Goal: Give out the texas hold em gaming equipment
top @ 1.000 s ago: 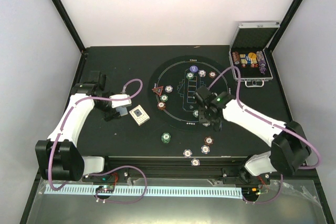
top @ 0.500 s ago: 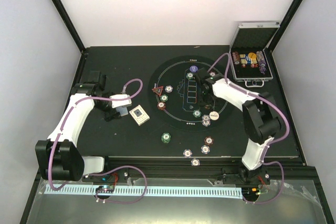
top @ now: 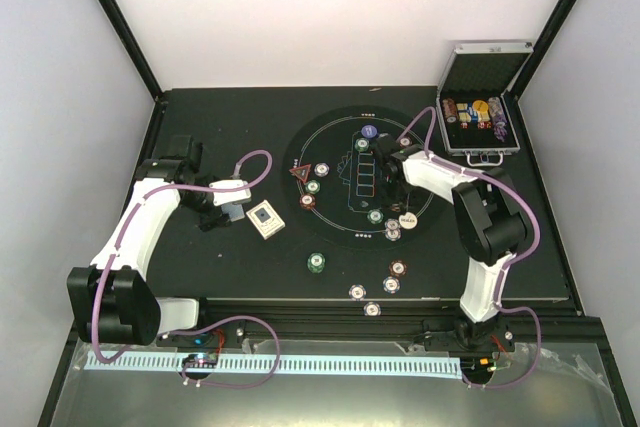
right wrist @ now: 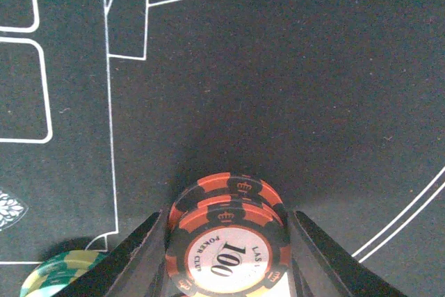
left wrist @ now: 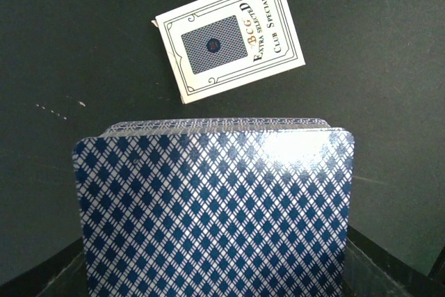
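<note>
Left gripper (top: 212, 215), left of centre in the top view, is clenched on a deck (left wrist: 215, 206) of blue-backed cards. The card box (left wrist: 229, 36) lies flat above it in the wrist view. Right gripper (top: 392, 169), over the round mat (top: 330, 229) at centre frame, grasps stacked red chips (right wrist: 226, 238), with a green chip (right wrist: 59, 273) lying at lower left of its view.

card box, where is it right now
In the top view the card box lies flat left of the round mat, just right of the left gripper.
</note>
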Motion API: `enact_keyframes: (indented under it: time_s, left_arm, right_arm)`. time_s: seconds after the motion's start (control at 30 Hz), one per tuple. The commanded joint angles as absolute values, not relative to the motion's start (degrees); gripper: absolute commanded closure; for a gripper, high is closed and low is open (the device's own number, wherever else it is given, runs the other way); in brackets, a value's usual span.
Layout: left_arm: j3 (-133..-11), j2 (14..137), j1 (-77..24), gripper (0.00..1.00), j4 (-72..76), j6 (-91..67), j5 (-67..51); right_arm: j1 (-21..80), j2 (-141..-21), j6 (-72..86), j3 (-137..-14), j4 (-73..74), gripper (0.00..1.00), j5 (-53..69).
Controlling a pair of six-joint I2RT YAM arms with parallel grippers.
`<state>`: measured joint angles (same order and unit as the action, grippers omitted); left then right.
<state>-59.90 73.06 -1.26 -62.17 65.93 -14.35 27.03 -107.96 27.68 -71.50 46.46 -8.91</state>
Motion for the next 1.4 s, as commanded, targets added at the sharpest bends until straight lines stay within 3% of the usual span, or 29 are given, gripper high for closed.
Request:
enact_keyframes:
  time_s: [0.0,0.13,0.33,0.43,0.7,0.9,1.13,1.37]
  left_arm:
    - [-61.7,72.3,-1.6,0.98,-62.3,67.0,-16.0]
    - [-61.6,72.2,-1.6,0.98,-62.4,67.2,-16.0]
    - [-61.4,71.8,-1.5,0.98,-62.6,67.8,-16.8]
    - [-60.7,71.0,-1.7,0.98,-62.4,69.0,-18.2]
    - [-61.4,71.4,-4.4,0.98,-63.2,70.3,-19.3]
    - [-62.4,71.3,-8.1,0.98,-64.5,70.7,-19.3]
    - [-64.2,71.2,-12.9,0.98,-66.5,69.7,-19.6]
    - [-68.4,73.0,-14.0,0.98,-70.2,66.5,-21.5]
  right_arm:
    - [26.5,-108.7,27.1,-70.6,45.0,0.7,-9.0]
    - [26.5,-109.0,27.3,-70.2,44.7,0.67,-8.8]
    - [26.5,-107.3,27.5,-72.3,45.7,0.36,-9.7]
    - [26.5,-104.6,27.9,-74.1,46.6,0.29,-10.3]
    - [30.1,-93.9,32.7,-75.2,42.9,0.26,-0.6]
    - [37.1,-87.2,42.1,-66.1,18.1,0.22,25.8]
    - [46.6,-91.8,52.5,-63.6,-2.2,0.2,37.6]
    - [50.0,-96.5,61.1,-60.3,-16.7,0.2,40.8]
